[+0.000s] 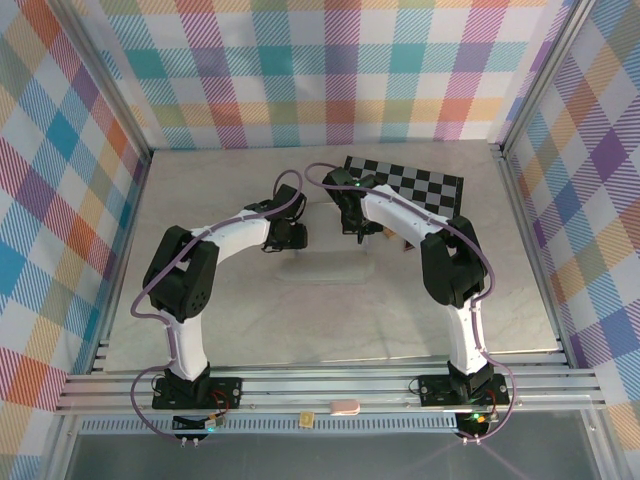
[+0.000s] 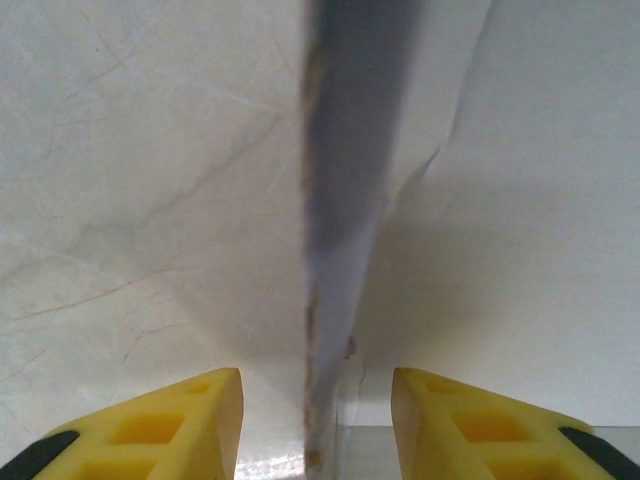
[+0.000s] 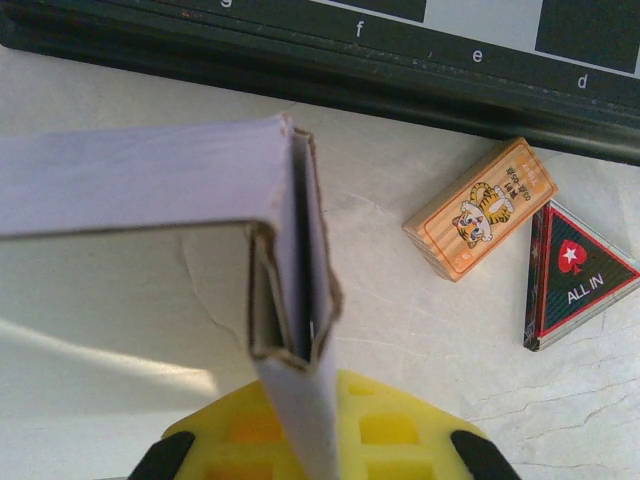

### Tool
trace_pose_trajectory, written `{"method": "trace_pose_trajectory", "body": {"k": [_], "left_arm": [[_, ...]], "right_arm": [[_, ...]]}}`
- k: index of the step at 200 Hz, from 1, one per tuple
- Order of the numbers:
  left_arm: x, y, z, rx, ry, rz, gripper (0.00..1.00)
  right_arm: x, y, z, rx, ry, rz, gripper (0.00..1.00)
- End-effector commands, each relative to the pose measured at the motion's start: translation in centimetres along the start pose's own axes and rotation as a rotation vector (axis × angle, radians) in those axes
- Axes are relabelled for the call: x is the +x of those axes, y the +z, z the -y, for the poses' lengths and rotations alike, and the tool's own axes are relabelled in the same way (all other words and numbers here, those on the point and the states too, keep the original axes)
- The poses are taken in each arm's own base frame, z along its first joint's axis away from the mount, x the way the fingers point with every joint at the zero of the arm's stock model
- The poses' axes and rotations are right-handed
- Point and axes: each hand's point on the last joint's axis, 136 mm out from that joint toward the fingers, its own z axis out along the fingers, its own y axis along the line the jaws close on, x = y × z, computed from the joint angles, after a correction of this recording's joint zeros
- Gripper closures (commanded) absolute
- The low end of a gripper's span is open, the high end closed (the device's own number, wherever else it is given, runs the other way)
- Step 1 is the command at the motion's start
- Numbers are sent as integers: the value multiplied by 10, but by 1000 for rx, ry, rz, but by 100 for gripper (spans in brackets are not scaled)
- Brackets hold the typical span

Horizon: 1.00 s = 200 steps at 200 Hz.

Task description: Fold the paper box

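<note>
1. Plaid walls close in a pale, veined table (image 1: 250, 330). From overhead, your two arms meet just past its centre toward 12 o'clock, and a checkerboard (image 1: 405, 185) lies at 1 o'clock.
2. You will find the paper box (image 3: 130, 180) between the two hands, partly raised. The right wrist view shows a lavender wall meeting a doubled side flap at a corner, with raw brown edges and the layers gaping a little.
3. Your right hand (image 3: 320, 440) is closed on the thin flap that runs from that corner toward 6 o'clock; the card passes in between its yellow fingers.
4. Your left hand (image 2: 312, 385) is open. Its fingers (image 2: 190, 420) sit either side of an upright lavender wall seen edge-on, with a gap on each side, so it grips nothing.
5. At 3 o'clock from the corner lie an orange tiger box (image 3: 480, 205) and a black triangular "ALL IN" piece (image 3: 575, 275), near the card but apart from it.
6. Expect the box to be very light and stiff only across its flat panels. The creases will likely spring back when released, and the smooth sheet may slide on the table.
7. Take hold on the flat of a wall close to its fold line. The frayed corners look likely to crush or tear under a hard pinch.
</note>
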Motion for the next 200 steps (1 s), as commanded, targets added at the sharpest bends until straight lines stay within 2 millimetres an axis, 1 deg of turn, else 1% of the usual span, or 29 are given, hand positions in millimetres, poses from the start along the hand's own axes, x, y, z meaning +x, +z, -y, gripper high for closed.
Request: {"method": "trace_pose_trajectory", "body": {"k": [1, 12, 25, 44, 65, 89, 96, 108, 120, 144, 156, 167, 171, 184, 188, 200], "left_arm": [[-16, -13, 2, 26, -5, 58, 57], [-22, -15, 1, 28, -17, 77, 57], [-25, -13, -3, 33, -40, 79, 57], [-23, -5, -6, 26, -40, 53, 64], [-18, 4, -6, 23, -32, 25, 76], [-11, 12, -8, 10, -29, 1, 81], [-9, 14, -9, -4, -26, -3, 86], [-6, 13, -14, -43, -18, -2, 100], [-4, 11, -23, -122, -10, 0, 100], [2, 5, -34, -247, -12, 4, 100], [5, 2, -37, -288, -18, 3, 100], [5, 0, -33, -274, -31, 2, 100], [4, -2, -31, -264, -37, 6, 96], [-5, -14, -23, -221, -59, 36, 72], [-8, -19, -20, -205, -63, 46, 67], [-26, -42, -5, -129, -80, 102, 55]], "right_arm": [[2, 2, 5, 16, 5, -12, 100], [2, 2, 4, 16, 1, -13, 100], [2, 2, 4, 15, -1, -12, 100], [1, 1, 4, 12, -5, -9, 100], [0, 1, 4, 8, -2, -8, 100], [0, 3, 4, 10, -3, -11, 100], [0, 3, 4, 11, -1, -12, 100], [0, 3, 5, 14, 0, -12, 100], [1, 4, 6, 24, 4, -15, 100], [4, 6, 10, 46, 19, -25, 100], [4, 6, 10, 53, 24, -29, 100], [5, 7, 10, 55, 33, -36, 100], [6, 8, 10, 55, 33, -39, 100], [7, 8, 8, 46, 36, -43, 100], [8, 9, 8, 44, 37, -44, 100], [8, 9, 7, 35, 37, -44, 100]]}}
